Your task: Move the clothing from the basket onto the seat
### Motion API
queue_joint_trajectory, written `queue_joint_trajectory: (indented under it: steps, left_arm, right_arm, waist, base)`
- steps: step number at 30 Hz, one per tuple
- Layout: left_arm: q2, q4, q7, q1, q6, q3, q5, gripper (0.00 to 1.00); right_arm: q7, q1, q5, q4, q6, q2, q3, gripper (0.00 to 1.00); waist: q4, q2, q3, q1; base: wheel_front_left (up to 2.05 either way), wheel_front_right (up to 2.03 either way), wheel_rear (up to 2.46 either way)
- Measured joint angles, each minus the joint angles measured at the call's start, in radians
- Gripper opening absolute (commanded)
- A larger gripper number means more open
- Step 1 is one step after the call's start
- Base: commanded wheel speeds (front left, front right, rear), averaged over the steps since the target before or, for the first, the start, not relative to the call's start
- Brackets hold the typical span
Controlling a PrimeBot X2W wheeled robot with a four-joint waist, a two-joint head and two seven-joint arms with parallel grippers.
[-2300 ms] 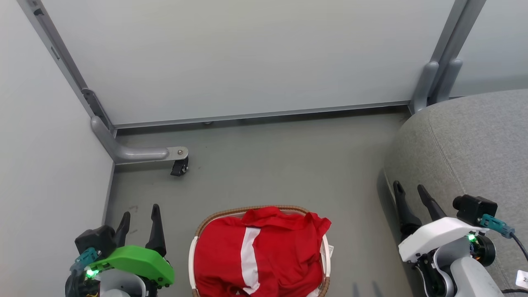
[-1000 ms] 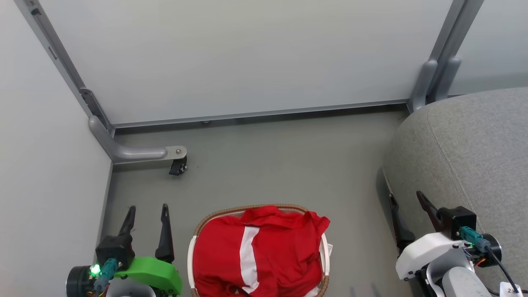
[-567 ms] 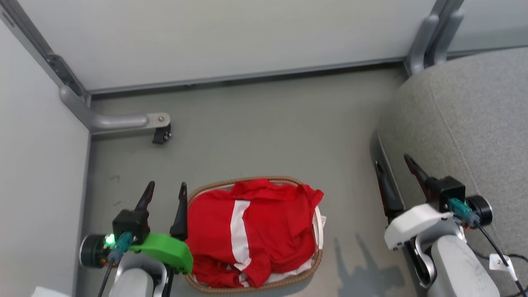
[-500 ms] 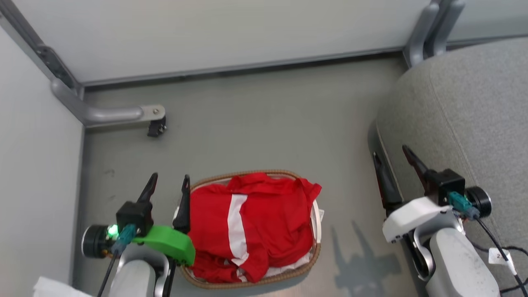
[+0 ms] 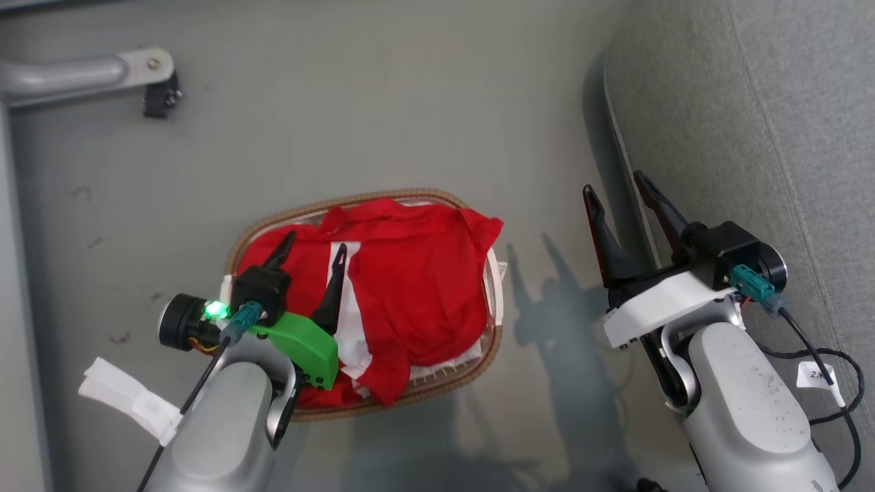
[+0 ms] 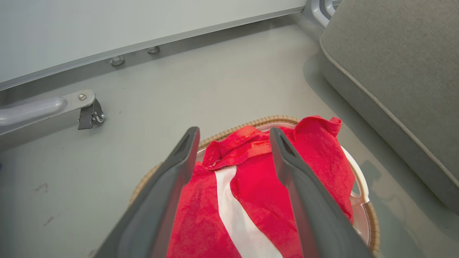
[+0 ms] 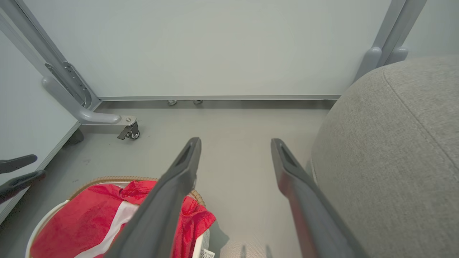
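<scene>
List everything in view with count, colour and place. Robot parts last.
floor: one, grey, under everything
seat: one, light grey, right side, on the floor
basket: one, white with brown rim, on the floor left of the seat
clothing: one pile, number of pieces unclear, red with a white stripe, in the basket
frame leg: one, grey metal, far left
caster: one, black, at the frame leg's end
wall: pale grey panels, beyond the floor
left pincer: one, dark, open, over the clothing
right pincer: one, dark, open, over the floor by the seat's edge
</scene>
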Motion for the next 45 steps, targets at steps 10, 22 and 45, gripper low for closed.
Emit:
queue_joint_trajectory:
  steps: [10, 22, 45]
  left_arm:
    - [0.028, 0.146, 0.000, -0.074, 0.000, -0.182, -0.112, 1.00]
    - [0.072, 0.299, 0.000, -0.128, 0.000, -0.352, -0.195, 1.00]
    - [0.052, 0.365, 0.000, -0.113, 0.000, -0.331, -0.289, 0.00]
  right_arm:
    - [0.000, -0.026, 0.041, -0.012, 0.000, 0.000, 0.023, 1.00]
    - [0.000, -0.056, 0.026, -0.031, 0.000, 0.001, 0.019, 1.00]
    - [0.000, -0.058, 0.031, -0.007, 0.000, 0.001, 0.028, 1.00]
  waist:
    - [-0.048, 0.0000, 0.163, 0.0000]
    - [-0.059, 0.0000, 0.270, 0.0000]
    - [-0.061, 0.0000, 0.189, 0.0000]
  base:
    - [0.00, 0.00, 0.00]
    - [0.00, 0.00, 0.00]
    - [0.00, 0.00, 0.00]
